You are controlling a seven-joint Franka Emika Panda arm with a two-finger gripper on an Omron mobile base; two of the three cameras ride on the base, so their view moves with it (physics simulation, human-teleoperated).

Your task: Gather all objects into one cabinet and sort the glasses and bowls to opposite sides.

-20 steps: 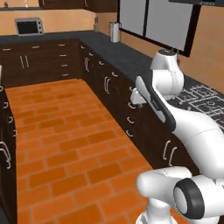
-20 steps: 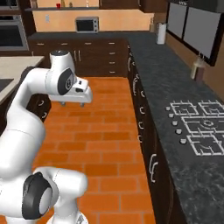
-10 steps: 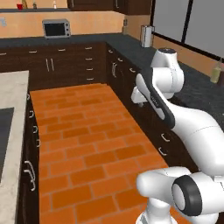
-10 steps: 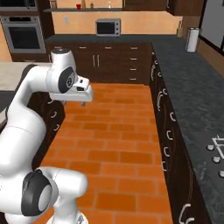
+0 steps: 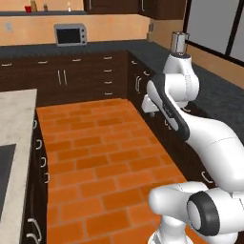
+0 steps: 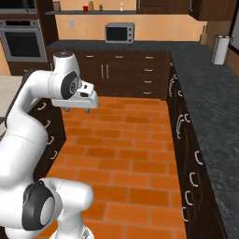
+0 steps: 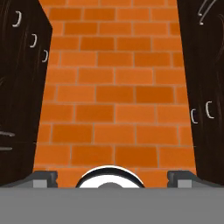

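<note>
— While the gripper [image 6: 77, 110] hangs over the brick floor [image 6: 126, 154], is it holding something?
— No, its fingers are wide apart and empty. A red cup [image 6: 85, 8] sits far off on the high wall shelf [image 6: 93, 12].

Orange brick floor [image 5: 95, 157], matt, pale grout lines. Dark wood-grain lower cabinets [image 6: 126, 74], low sheen, light metal handles [image 6: 198, 158]. Speckled dark stone surface [image 6: 210, 102], matt. Pale stone island top [image 5: 14, 119], smooth. Glossy white plastic-looking arm [image 5: 200, 133] with dark joints. Silvery metal microwave [image 6: 120, 32]. White paper towel roll [image 6: 219, 49]. Small red cup [image 6: 85, 8] on the shelf, finish too small to tell.
</note>
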